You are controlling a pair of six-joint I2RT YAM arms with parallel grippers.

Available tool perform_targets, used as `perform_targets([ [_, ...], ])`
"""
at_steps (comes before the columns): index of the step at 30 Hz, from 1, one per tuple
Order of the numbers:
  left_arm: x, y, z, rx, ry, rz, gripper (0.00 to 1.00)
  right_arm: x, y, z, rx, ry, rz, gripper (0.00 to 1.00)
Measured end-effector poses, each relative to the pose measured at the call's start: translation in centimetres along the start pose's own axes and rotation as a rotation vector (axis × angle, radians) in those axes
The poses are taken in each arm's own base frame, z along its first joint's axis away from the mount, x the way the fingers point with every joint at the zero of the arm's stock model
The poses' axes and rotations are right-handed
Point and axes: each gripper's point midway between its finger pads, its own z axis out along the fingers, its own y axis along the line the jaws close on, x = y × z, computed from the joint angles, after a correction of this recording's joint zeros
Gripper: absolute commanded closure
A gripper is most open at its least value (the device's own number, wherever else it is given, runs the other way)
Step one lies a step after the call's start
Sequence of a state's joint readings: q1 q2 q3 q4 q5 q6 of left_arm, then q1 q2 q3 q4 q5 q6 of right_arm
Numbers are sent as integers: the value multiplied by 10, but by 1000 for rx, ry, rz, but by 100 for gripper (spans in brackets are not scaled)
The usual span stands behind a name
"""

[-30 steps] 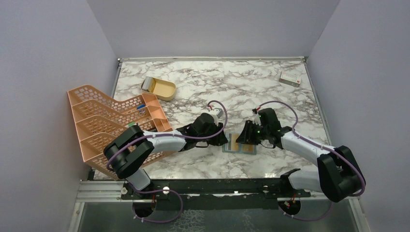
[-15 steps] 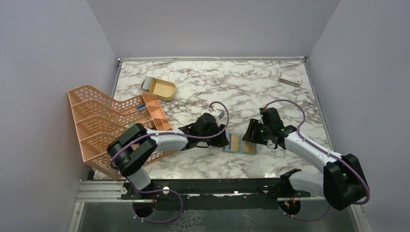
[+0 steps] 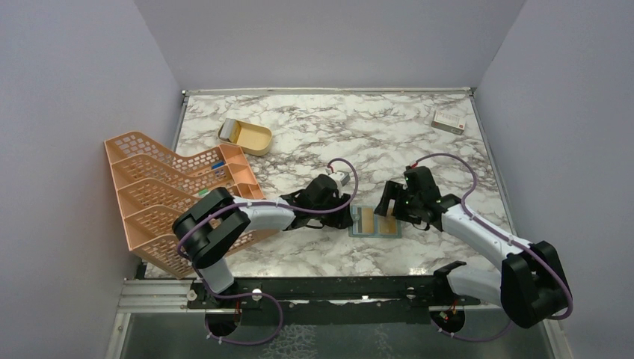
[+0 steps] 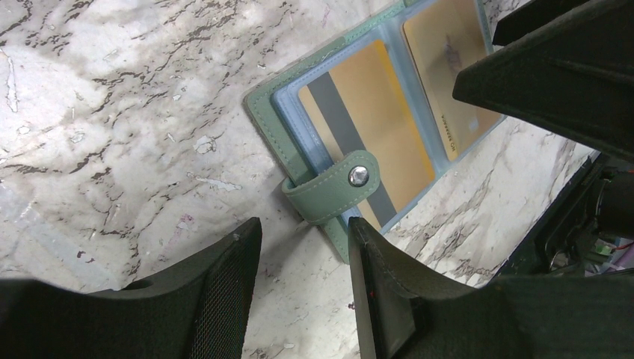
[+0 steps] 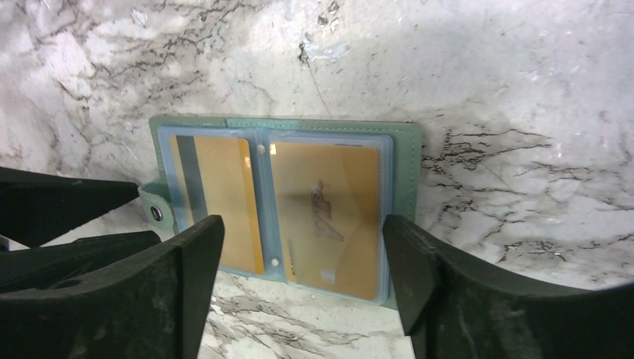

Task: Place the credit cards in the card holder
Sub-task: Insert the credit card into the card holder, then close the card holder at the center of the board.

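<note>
The card holder [image 3: 375,222] lies open and flat on the marble between my two grippers. Two tan-orange credit cards [image 5: 217,202] [image 5: 325,217] sit in its clear sleeves, one on each half. In the left wrist view they show as a striped card [image 4: 374,127] and a second card [image 4: 448,67], and the snap tab [image 4: 336,191] folds over the holder's edge. My left gripper [image 4: 301,228] is open just short of that tab, with bare marble between its fingers. My right gripper [image 5: 303,228] is open wide above the holder's other side and holds nothing.
An orange lattice rack [image 3: 172,194] stands at the left, close to the left arm. A gold oval tin [image 3: 247,136] lies at the back left. A white box with a red mark [image 3: 448,121] sits in the far right corner.
</note>
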State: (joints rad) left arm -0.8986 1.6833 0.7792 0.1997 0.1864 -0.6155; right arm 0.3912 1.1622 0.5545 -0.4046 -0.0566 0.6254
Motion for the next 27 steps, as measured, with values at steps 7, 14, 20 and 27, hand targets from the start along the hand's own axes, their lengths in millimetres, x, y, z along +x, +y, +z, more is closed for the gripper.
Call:
perform_targets([
  [7,-5,1,4,-11,-11,10,51,-2,-12,-1,60,-16,40,13],
  [14,-10,-1,10,-4,-20,19,51,-6,-12,-6,61,-42,63,13],
  [20,-15,-2,16,-1,-25,24,53,7,-20,4,91,2,75,13],
  [27,-15,-2,16,-4,-25,34,52,3,-15,7,65,-17,81,13],
])
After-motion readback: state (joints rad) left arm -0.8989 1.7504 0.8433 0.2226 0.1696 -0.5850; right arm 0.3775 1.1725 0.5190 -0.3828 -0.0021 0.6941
